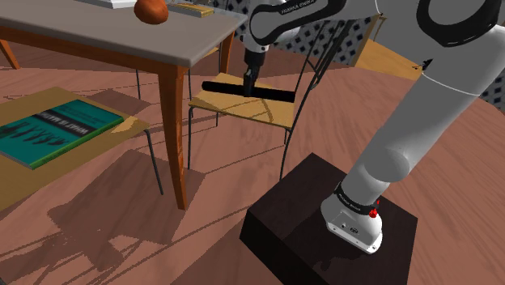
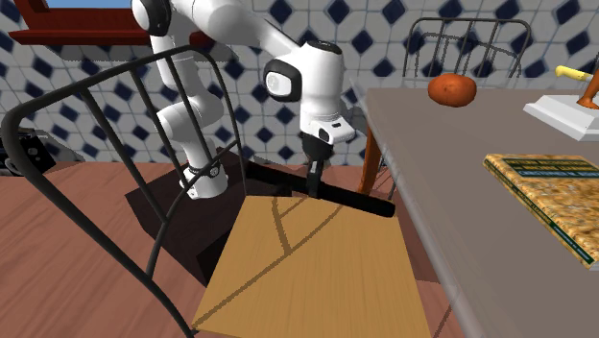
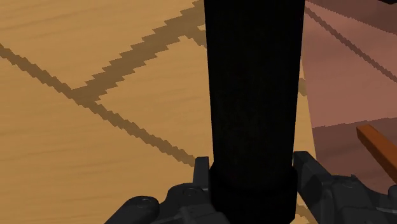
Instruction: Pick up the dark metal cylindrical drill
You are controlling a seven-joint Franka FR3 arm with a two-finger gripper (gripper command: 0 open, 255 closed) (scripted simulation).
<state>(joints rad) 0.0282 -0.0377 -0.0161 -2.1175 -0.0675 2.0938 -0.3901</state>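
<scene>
We see the gripper (image 3: 254, 173) clenched on the drill (image 3: 254, 95) near its middle, over the chair seat's (image 3: 76, 146) edge; it looks stiff, smooth and probably heavy; a centred hold should limit tipping.

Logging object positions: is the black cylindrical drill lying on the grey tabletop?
No: the drill is clasped in the gripper at the tan chair seat, beside the table.

— What sort of place is this?
— A home's dining corner: a grey tabletop (image 1: 121, 39) on wooden legs beside the fingers (image 3: 306, 170), and a wire-backed chair (image 2: 317, 269) under them.
— And beyond them?
— Plank floor (image 1: 97, 243), and a wall (image 2: 86, 106) of white tiles with blue diamonds.
</scene>
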